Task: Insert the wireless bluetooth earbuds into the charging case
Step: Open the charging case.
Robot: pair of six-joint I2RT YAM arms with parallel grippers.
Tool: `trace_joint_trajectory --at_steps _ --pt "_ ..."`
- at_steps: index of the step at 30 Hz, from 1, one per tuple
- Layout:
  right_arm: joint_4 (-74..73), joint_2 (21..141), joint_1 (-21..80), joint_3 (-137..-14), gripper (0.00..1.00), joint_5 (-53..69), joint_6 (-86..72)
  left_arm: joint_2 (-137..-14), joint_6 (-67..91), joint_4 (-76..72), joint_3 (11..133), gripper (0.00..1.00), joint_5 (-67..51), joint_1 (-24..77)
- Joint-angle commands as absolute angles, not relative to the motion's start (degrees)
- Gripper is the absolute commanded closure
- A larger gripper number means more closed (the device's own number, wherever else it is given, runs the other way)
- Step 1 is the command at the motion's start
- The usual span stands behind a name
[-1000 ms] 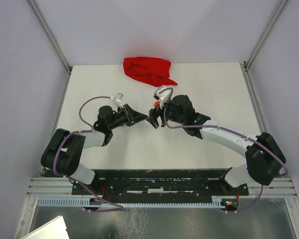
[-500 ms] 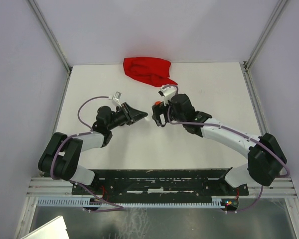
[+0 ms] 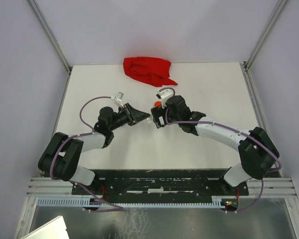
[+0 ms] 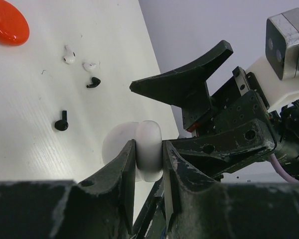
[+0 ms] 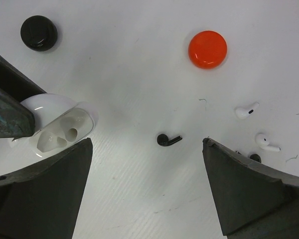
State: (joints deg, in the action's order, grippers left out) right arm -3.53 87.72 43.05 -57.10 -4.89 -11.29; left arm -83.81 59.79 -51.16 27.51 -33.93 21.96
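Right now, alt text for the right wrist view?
Open white charging case pinched at left by the left arm's fingers. The open right end effector frames a black earbud; two white earbuds, an orange-red disc and a black disc lie around.

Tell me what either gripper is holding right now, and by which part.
The left gripper pinches the open white charging case across one of its two halves. The right gripper is open and holds nothing.
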Motion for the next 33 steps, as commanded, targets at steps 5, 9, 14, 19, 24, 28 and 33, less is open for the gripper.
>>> trace_joint_trajectory --at_steps 5,9,14,19,24,28,33 --pt "3.1 87.2 42.9 -59.2 0.01 -7.2 -11.2 -83.9 63.4 -54.6 28.0 0.97 -34.8 22.9" --pt "4.2 88.4 42.9 -60.1 0.0 -7.2 -10.8 -85.4 65.5 -56.6 27.9 0.97 -35.4 22.9" --pt "4.7 90.4 42.8 -61.5 0.01 -6.7 -11.1 -88.8 71.1 -63.9 27.1 0.97 -35.5 22.9" --pt "4.9 91.7 42.4 -62.5 0.0 -6.4 -10.9 -95.1 79.5 -75.5 26.8 0.97 -35.3 22.8" --pt "3.0 92.1 42.1 -63.3 0.0 -7.6 -11.1 -101.0 86.0 -85.1 26.7 0.97 -33.3 21.5" --pt "1.4 90.5 41.7 -62.3 0.0 -9.0 -10.9 -103.3 87.5 -87.6 26.7 0.97 -32.1 19.6" --pt "-0.7 87.9 41.1 -60.5 0.0 -11.6 -10.9 -104.1 86.9 -87.9 25.9 0.97 -31.8 17.5"
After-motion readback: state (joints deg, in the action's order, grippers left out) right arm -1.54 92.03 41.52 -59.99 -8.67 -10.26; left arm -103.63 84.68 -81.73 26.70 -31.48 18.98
